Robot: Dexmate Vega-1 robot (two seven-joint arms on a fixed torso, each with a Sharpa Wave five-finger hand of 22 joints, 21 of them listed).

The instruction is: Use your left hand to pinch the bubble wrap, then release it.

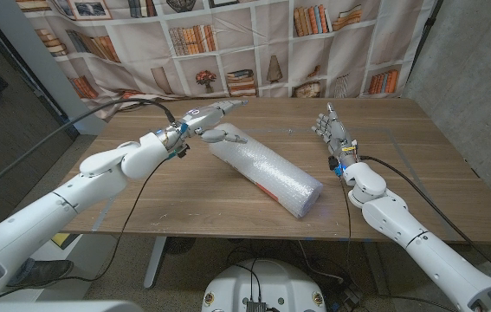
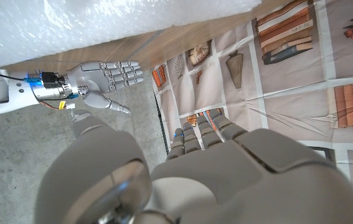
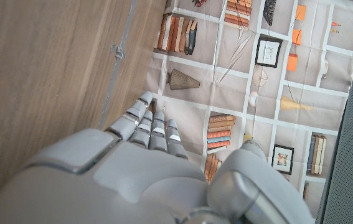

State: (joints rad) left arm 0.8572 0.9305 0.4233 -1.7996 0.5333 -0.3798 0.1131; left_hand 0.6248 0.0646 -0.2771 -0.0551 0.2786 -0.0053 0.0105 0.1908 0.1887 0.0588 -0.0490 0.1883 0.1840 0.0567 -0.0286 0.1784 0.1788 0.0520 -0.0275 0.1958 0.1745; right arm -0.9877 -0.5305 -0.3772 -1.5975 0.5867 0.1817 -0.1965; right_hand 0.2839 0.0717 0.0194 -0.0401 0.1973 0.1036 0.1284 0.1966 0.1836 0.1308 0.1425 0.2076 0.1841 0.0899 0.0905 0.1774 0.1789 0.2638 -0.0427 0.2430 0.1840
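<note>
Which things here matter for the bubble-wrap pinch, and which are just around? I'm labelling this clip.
Part of the job:
- bubble wrap, a roll lying on the table
- left hand, at the roll's far end, fingers extended

Just around:
- right hand, apart from the roll, holding nothing
- wooden table
- bookshelf-print backdrop

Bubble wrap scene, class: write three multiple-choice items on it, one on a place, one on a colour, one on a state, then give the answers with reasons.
1. Where is the left hand?
A. At the far end of the bubble wrap roll
B. At the table's near edge
C. Beside the right hand

2. What colour is the roll?
A. Black
B. Translucent white
C. Green

3. How is the right hand?
A. Holding the roll
B. Pressing the roll flat
C. Holding nothing, fingers apart

Answers: 1 A, the head view shows its fingers above the roll's far end. 2 B, the wrap looks pale and frosted on the wooden table. 3 C, it stands apart from the roll, fingers extended.
</note>
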